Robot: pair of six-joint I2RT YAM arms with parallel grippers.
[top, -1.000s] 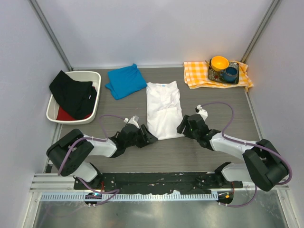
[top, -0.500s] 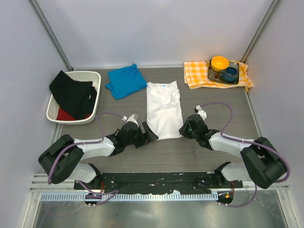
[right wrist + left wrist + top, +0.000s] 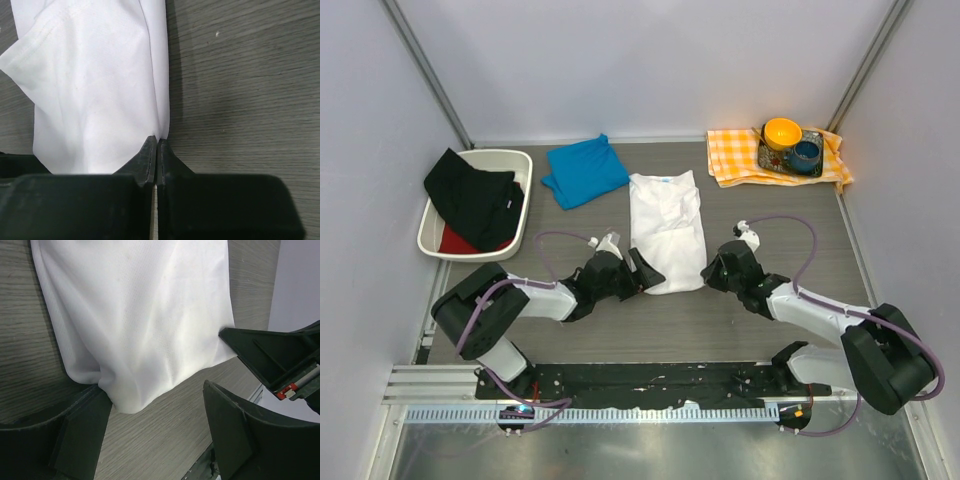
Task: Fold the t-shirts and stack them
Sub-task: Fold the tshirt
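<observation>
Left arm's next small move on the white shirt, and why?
Probably close the left pincer. Its jaws stand open astride the near-left hem corner of the white t-shirt, while the right pincer looks shut on the near-right corner.

grey wood-grain table (image 3: 705, 322) carries white t-shirt (image 3: 666, 225), blue t-shirt (image 3: 585, 170), white bin (image 3: 506, 154), checked cloth (image 3: 732, 157).
</observation>
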